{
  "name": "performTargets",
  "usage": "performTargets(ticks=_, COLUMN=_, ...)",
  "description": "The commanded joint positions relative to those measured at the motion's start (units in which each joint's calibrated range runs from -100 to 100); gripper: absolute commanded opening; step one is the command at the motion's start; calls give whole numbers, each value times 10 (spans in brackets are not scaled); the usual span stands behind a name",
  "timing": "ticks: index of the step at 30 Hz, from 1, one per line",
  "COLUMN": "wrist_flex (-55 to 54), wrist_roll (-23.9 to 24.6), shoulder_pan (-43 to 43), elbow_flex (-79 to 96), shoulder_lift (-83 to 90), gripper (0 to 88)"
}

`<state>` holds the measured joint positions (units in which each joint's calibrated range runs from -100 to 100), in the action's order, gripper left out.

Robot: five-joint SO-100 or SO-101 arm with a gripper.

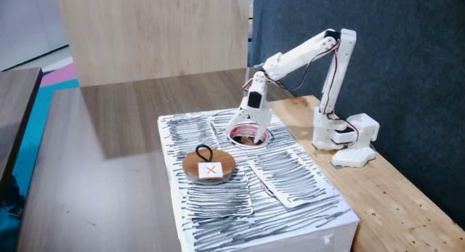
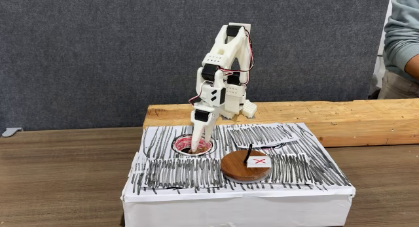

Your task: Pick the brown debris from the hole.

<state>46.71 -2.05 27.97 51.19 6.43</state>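
Observation:
The hole [image 1: 236,141] [image 2: 208,147] is a round opening with a pinkish-red rim in the top of a white box covered in black scribbles. My white gripper [image 1: 247,134] [image 2: 196,146] points straight down into it, fingertips below the rim. A bit of brown, seemingly the brown debris [image 1: 253,142], shows inside the hole just under the fingers in a fixed view. Whether the fingers touch or hold it is hidden by the rim and the gripper body.
A round wooden disc [image 1: 208,166] [image 2: 246,166] with a black loop and a red X label lies on the box [image 1: 290,187] [image 2: 196,174] beside the hole. The arm's base stands on a wooden plank [image 1: 392,194] [image 2: 340,116]. A person [image 2: 402,44] stands at the right edge.

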Motion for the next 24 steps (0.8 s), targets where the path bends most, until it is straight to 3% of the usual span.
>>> performTargets(ticks=1, wrist_flex=-1, wrist_roll=9, shoulder_pan=0, elbow_flex=-12, shoulder_lift=-1, gripper=292)
performTargets(ticks=6, wrist_flex=1, wrist_roll=16, shoulder_pan=6, elbow_flex=-3, shoulder_lift=-1, gripper=243)
performTargets(ticks=13, wrist_flex=-3, wrist_roll=26, shoulder_pan=13, elbow_flex=-3, shoulder_lift=-5, gripper=242)
performTargets(ticks=20, wrist_flex=-5, wrist_roll=30, shoulder_pan=11, elbow_flex=-47, shoulder_lift=-115, gripper=242)
performTargets(ticks=24, wrist_flex=-5, wrist_roll=56, shoulder_pan=12, elbow_flex=-107, shoulder_lift=-183, gripper=242)
